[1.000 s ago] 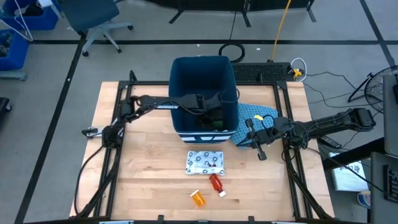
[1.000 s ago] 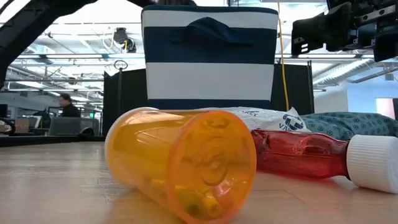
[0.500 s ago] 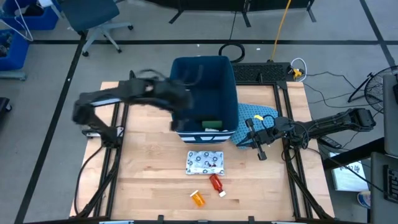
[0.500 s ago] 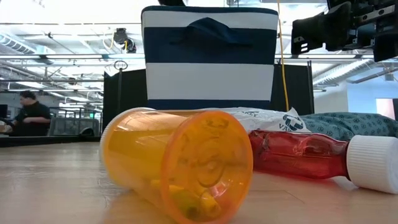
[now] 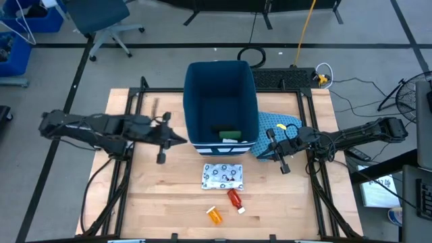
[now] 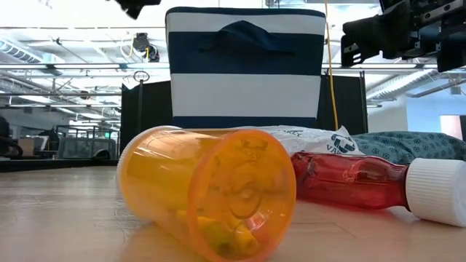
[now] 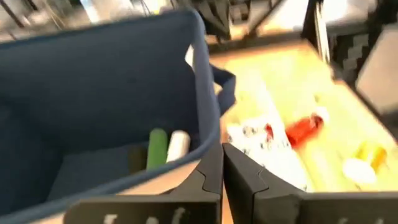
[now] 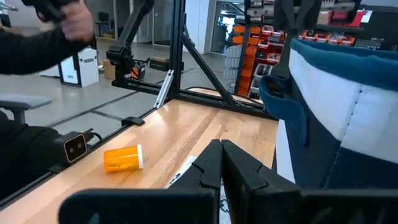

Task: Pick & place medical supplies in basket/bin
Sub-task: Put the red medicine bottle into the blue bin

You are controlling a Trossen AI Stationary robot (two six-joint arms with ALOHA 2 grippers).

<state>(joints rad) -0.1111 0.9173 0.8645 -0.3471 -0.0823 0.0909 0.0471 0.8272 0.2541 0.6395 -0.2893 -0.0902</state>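
Observation:
The dark-blue bin (image 5: pixel 221 101) stands at the table's far middle. On its floor lie a green block (image 7: pixel 157 148) and a white piece (image 7: pixel 177 144). Near of the bin lie the white blue-patterned packet (image 5: pixel 223 175), the red bottle (image 5: pixel 234 198) and the orange vial (image 5: pixel 214 215), both on their sides. My left gripper (image 5: pixel 179 140) is shut and holds nothing. It hangs just outside the bin's near left corner; its fingers (image 7: pixel 211 168) point over the rim. My right gripper (image 5: pixel 270 140) is shut and holds nothing. It waits right of the bin, over the blue patterned cloth (image 5: pixel 278 125).
Black frame rails (image 5: pixel 128 145) run along the table's left and right sides. The free room lies near of the bin, to the packet's left and right. In the right wrist view a person's sleeve (image 8: pixel 37 46) shows in the room beyond the table.
My left gripper has come up out of the bin and swung fast toward the table's left edge. It now hangs outside the bin's near left corner. The green block lies uncovered on the bin's floor.

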